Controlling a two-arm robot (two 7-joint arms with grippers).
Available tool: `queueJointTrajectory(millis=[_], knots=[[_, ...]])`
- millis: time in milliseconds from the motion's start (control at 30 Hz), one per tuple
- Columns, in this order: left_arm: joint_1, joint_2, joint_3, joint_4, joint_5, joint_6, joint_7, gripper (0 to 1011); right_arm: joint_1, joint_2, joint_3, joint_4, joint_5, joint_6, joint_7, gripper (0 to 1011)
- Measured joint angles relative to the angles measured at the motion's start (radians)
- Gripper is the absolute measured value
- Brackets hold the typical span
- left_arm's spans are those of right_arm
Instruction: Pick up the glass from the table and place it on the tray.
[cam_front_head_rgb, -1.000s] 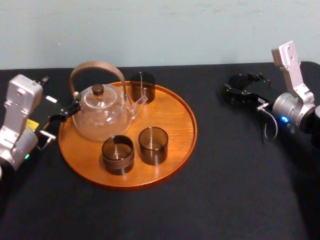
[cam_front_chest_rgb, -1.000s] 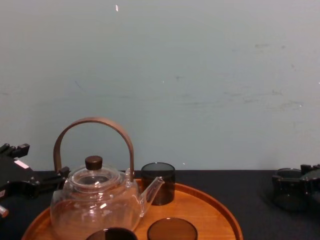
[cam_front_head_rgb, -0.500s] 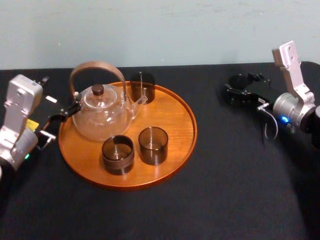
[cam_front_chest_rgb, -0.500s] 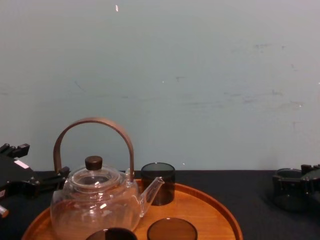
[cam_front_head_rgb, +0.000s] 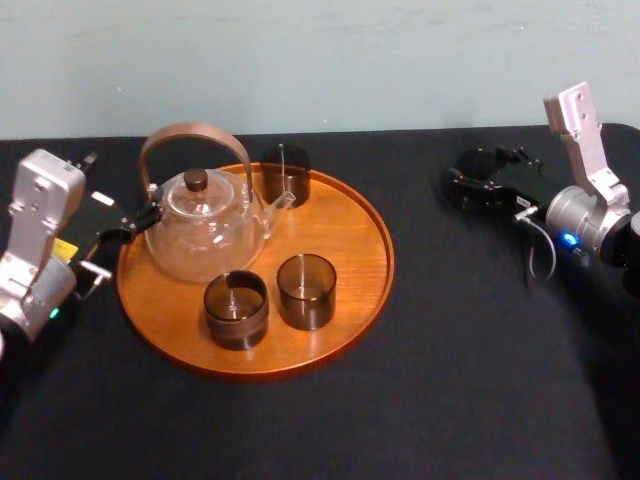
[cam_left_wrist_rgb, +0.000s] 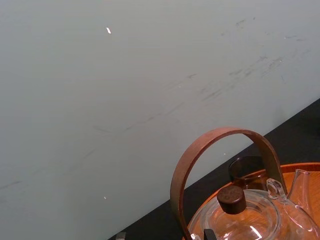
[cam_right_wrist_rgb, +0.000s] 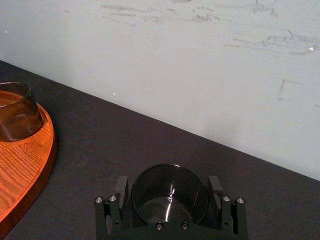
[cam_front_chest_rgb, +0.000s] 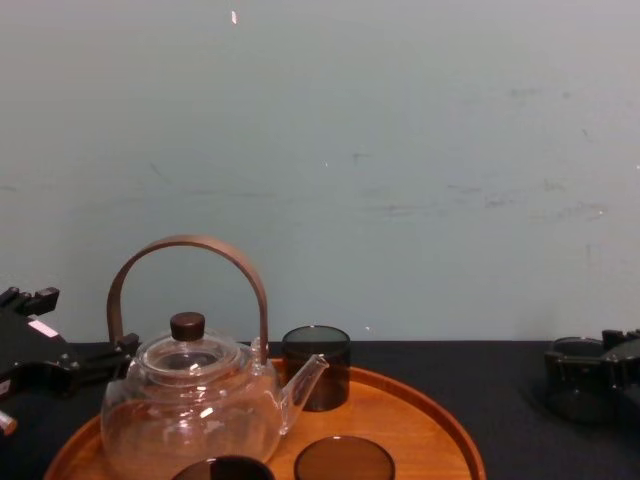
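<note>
Right wrist view: the right gripper (cam_right_wrist_rgb: 168, 184) has its fingers spread either side of the glass (cam_right_wrist_rgb: 169, 202), which stands on the table (cam_right_wrist_rgb: 95, 132), well apart from the tray (cam_front_head_rgb: 355, 250). The left gripper (cam_front_head_rgb: 115, 238) sits beside the tray, dark against the table; it is spread.

Tray (cam_front_head_rgb: 350, 240): on the table (cam_front_head_rgb: 450, 350), left of centre.
Teapot (cam_front_head_rgb: 205, 225): on the tray's left half.
Rear cup (cam_front_head_rgb: 285, 172): behind the spout (cam_front_head_rgb: 280, 203).
Front cups (cam_front_head_rgb: 306, 290): side by side before the teapot.
Glass (cam_right_wrist_rgb: 169, 197): on the table, well right of the tray, at the right hand (cam_front_head_rgb: 478, 185).
</note>
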Motion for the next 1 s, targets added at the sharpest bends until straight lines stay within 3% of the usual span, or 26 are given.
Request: queueJointTrajectory(millis=[200,400,1000], knots=[[0.0,0.0,0.0,0.0,0.0,0.0,0.0,1009,0.0,0.0,0.0,0.0,0.0,0.0,0.0,1002],[0.0,0.0,0.0,0.0,0.0,0.0,0.0,1010,0.0,0.0,0.0,0.0,0.0,0.0,0.0,904],[0.0,0.0,0.0,0.0,0.0,0.0,0.0,1010,0.0,0.0,0.0,0.0,0.0,0.0,0.0,902]])
